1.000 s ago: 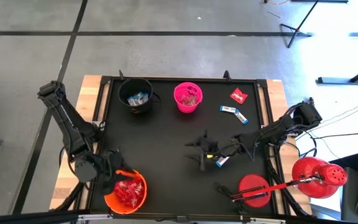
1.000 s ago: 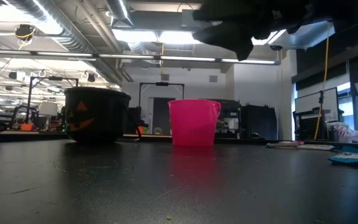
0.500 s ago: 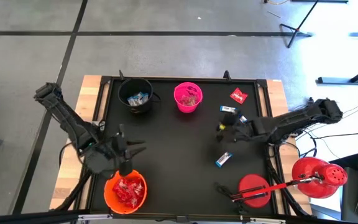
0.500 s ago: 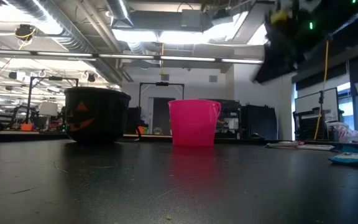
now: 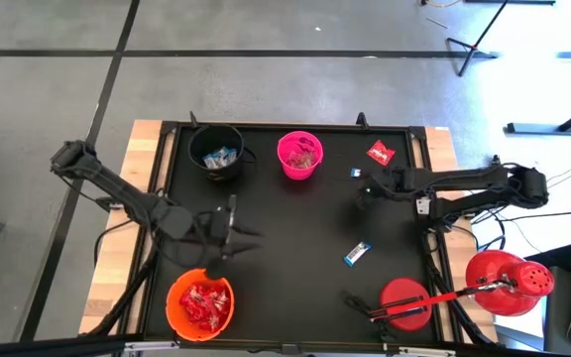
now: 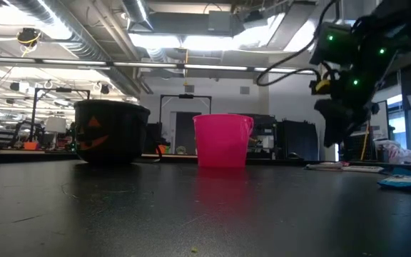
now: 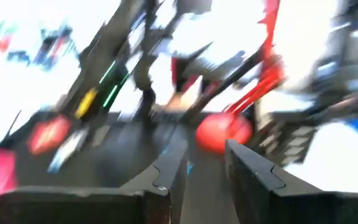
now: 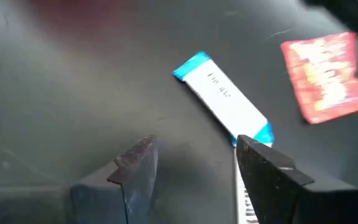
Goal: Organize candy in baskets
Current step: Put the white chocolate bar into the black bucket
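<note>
My right gripper (image 5: 363,188) hangs open and tipped downward over a blue-and-white bar (image 8: 222,99) at the table's far right, touching nothing; a red packet (image 8: 328,74) lies just beyond the bar. Another blue bar (image 5: 357,254) lies on the mat nearer the front. My left gripper (image 5: 234,233) stands open and empty, about level, just beyond the orange bucket (image 5: 201,302), which holds red packets. At the far edge, the black bucket (image 5: 216,151) holds blue bars and the pink bucket (image 5: 299,155) holds dark wrappers.
A large red domed object (image 5: 509,283) and a red disc (image 5: 404,297) with a red rod sit at the near right corner. The black mat (image 5: 285,288) is bare across its middle. Wooden table edges flank the mat.
My right gripper has swung from the middle of the mat toward the far edge and tipped downward, ending over the bar by the red packet. My left gripper has left the orange bucket, swinging toward the table's middle and rolling. No candy has moved.
</note>
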